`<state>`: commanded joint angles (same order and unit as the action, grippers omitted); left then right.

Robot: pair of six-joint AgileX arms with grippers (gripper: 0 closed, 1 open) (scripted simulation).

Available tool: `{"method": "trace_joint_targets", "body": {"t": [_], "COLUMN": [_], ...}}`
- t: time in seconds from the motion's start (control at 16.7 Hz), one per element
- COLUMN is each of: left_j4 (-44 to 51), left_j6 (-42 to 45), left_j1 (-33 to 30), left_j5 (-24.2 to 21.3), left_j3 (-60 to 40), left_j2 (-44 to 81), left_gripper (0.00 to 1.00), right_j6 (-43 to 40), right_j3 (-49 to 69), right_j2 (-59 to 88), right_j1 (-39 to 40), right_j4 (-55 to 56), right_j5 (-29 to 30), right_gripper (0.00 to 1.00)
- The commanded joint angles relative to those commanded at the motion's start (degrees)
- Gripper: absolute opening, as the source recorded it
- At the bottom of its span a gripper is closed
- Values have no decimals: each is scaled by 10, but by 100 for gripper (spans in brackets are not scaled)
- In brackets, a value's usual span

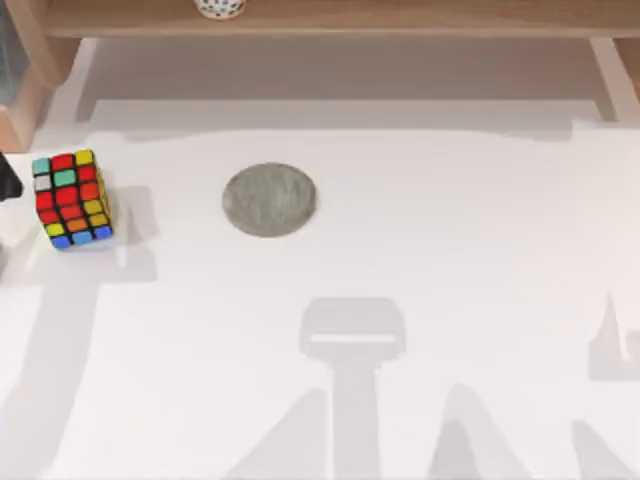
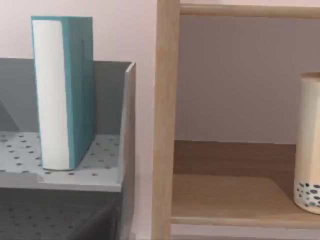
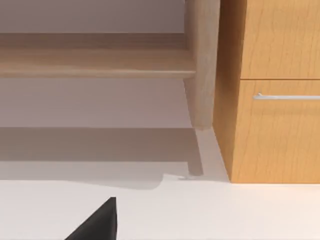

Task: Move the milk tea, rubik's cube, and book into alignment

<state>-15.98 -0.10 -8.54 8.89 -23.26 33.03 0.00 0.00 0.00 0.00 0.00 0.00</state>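
Observation:
The rubik's cube point(image 1: 71, 198) stands on the white table at the far left, with mostly red stickers facing up. In the left wrist view, the book point(image 2: 64, 92), teal with white pages, stands upright in a grey rack point(image 2: 107, 170). The milk tea is on the wooden shelf. A black part of my left gripper point(image 1: 8, 184) pokes in at the table's left edge, just left of the cube and apart from it. A black tip of my right gripper point(image 3: 97, 223) hangs low over the table near a wooden cabinet.
A flat round grey disc point(image 1: 269, 199) lies on the table right of the cube. A wooden shelf point(image 1: 330, 22) runs along the back and holds the milk tea, a cream cup with blue dots point(image 2: 310, 145). A wooden cabinet with a drawer handle point(image 3: 272, 95) stands at the back right.

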Motion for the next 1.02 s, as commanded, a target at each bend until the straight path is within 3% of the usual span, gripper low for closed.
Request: {"method": "trace_joint_targets", "body": {"t": [0.6, 1.02], "left_j4": [-221, -279], "left_j6": [1, 1], "left_j1": [-133, -174], "left_j5": [116, 144], "left_j3": [-325, -411], "left_j2": [602, 748], "left_gripper": [100, 100], "right_j6": [0, 0], "right_j3": [0, 0], "right_j2": [0, 0], "right_j1": [0, 0], "right_j4": [0, 0], "right_j5": [0, 0], "right_gripper": [100, 100]}}
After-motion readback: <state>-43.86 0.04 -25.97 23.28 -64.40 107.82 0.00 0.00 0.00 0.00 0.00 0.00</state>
